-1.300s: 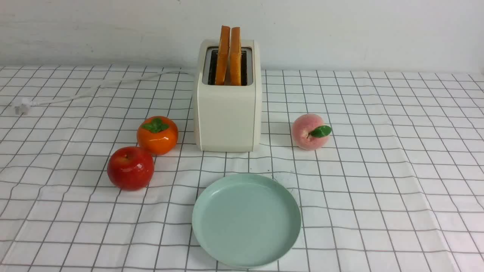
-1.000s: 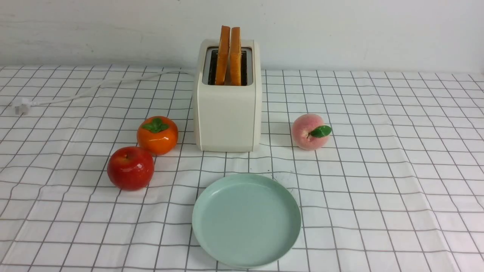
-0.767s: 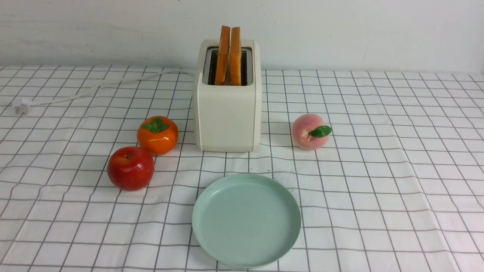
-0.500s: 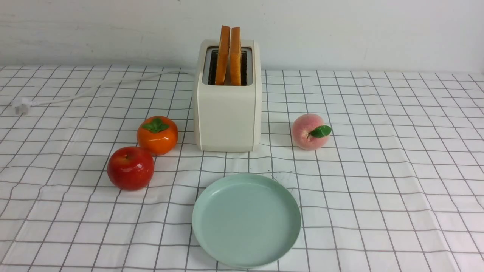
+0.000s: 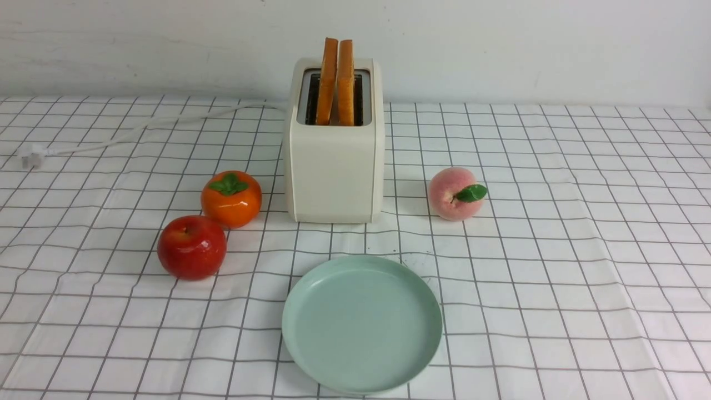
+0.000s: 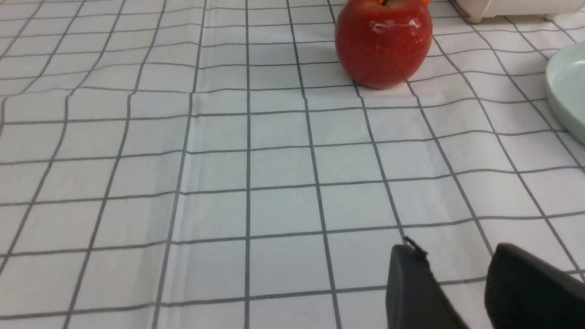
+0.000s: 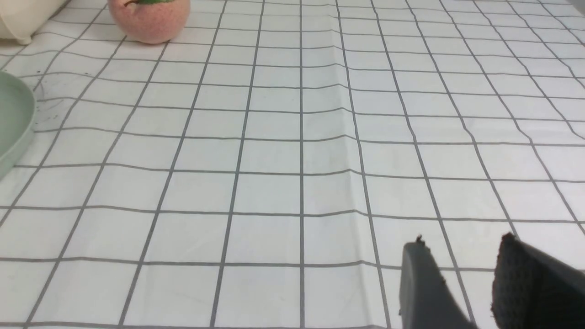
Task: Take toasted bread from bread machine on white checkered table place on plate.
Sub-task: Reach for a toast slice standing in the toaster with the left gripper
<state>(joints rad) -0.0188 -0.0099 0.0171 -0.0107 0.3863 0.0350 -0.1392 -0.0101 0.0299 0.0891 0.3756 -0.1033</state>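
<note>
Two slices of toasted bread [image 5: 336,80] stand upright in the slots of the cream-white bread machine [image 5: 334,166] at the back middle of the white checkered table [image 5: 555,250]. The mint-green plate [image 5: 361,322] lies empty in front of it; its rim shows in the left wrist view [image 6: 566,96] and the right wrist view [image 7: 13,119]. My left gripper [image 6: 452,260] is open and empty, low over bare cloth on the near side of the red apple. My right gripper [image 7: 461,251] is open and empty over bare cloth. Neither gripper shows in the front view.
A red apple [image 5: 191,247] and an orange persimmon [image 5: 231,198] sit left of the toaster; the apple also shows in the left wrist view [image 6: 384,43]. A pink peach [image 5: 454,194] sits to its right, also in the right wrist view [image 7: 148,18]. A white cord and plug [image 5: 33,155] lie far left.
</note>
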